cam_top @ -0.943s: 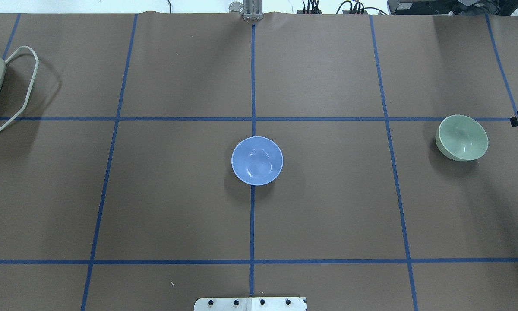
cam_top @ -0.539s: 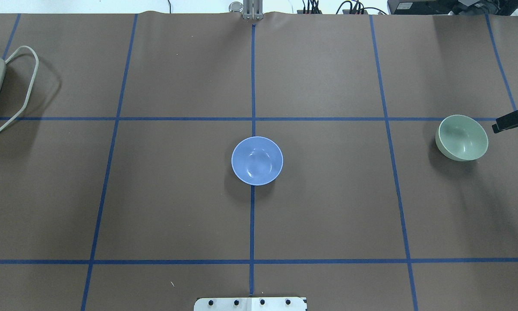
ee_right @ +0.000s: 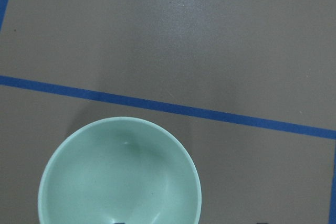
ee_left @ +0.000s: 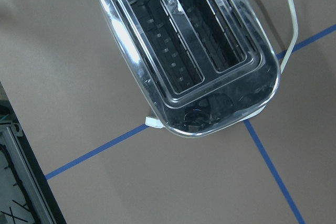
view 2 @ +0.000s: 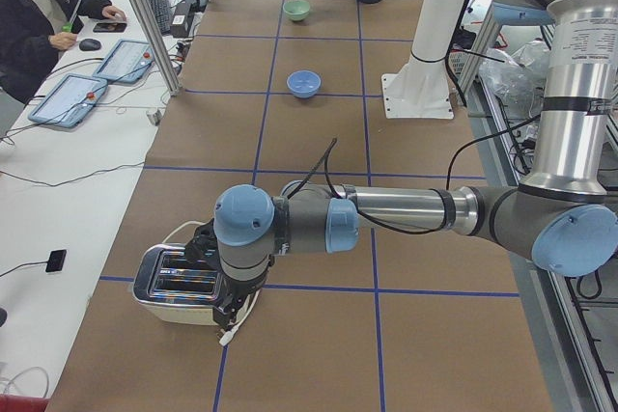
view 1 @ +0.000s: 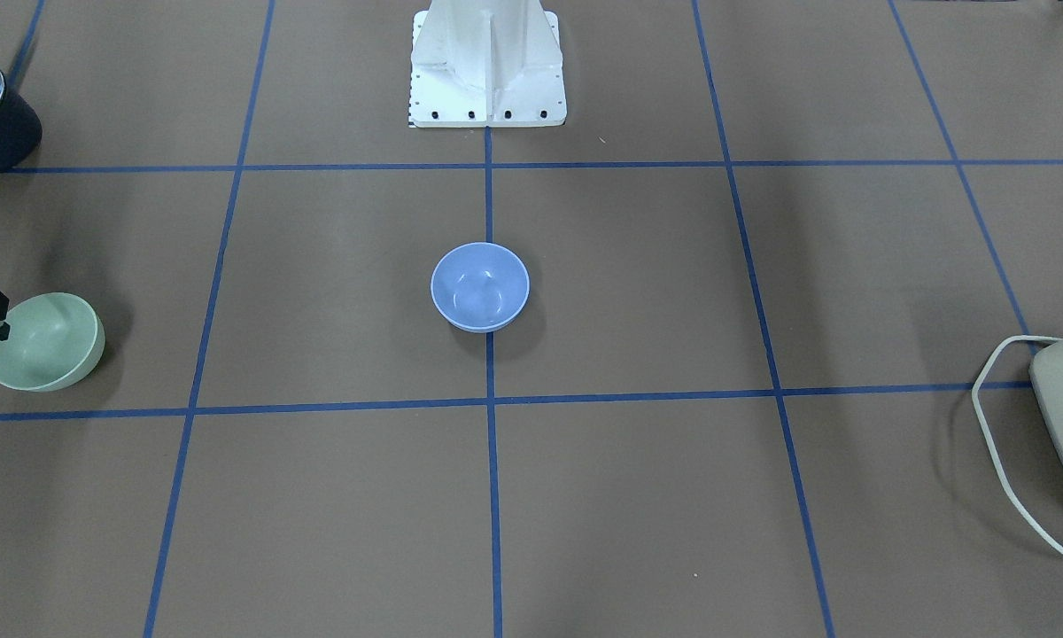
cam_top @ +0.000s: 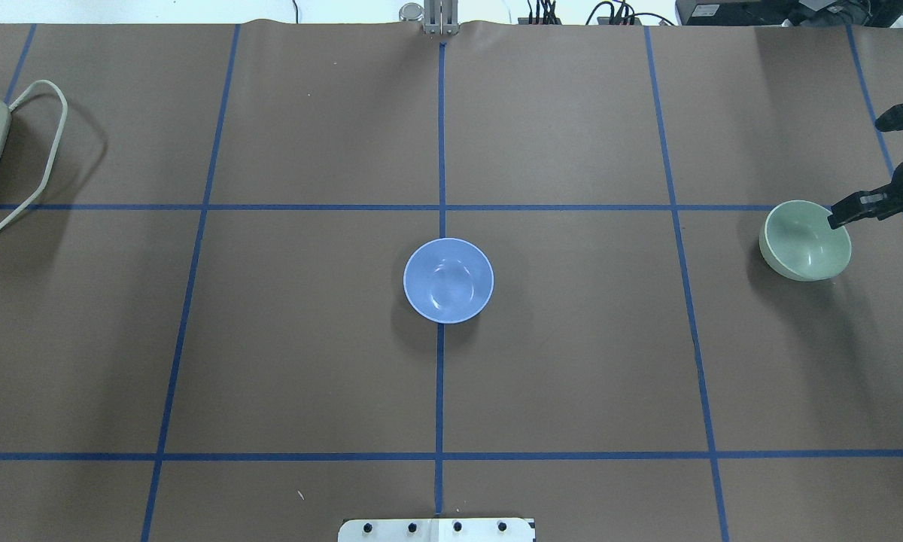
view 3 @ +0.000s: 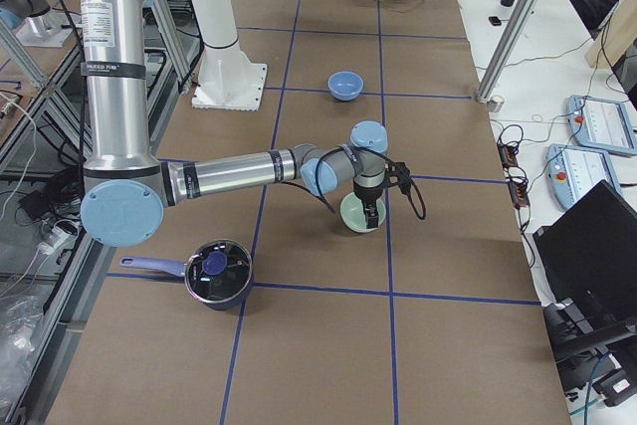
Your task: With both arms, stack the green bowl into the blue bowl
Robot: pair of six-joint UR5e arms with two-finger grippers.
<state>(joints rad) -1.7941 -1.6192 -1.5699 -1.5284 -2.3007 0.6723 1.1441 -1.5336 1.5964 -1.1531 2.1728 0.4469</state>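
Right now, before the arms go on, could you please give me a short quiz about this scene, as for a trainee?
1. True or false: the green bowl and the blue bowl stand apart, not stacked.
2. Choose one: the left wrist camera looks down on A) a kettle, B) a toaster, C) a plate.
3. Short answer: the open right gripper hangs at the rim of which thing?

Key
1. True.
2. B.
3. The green bowl.
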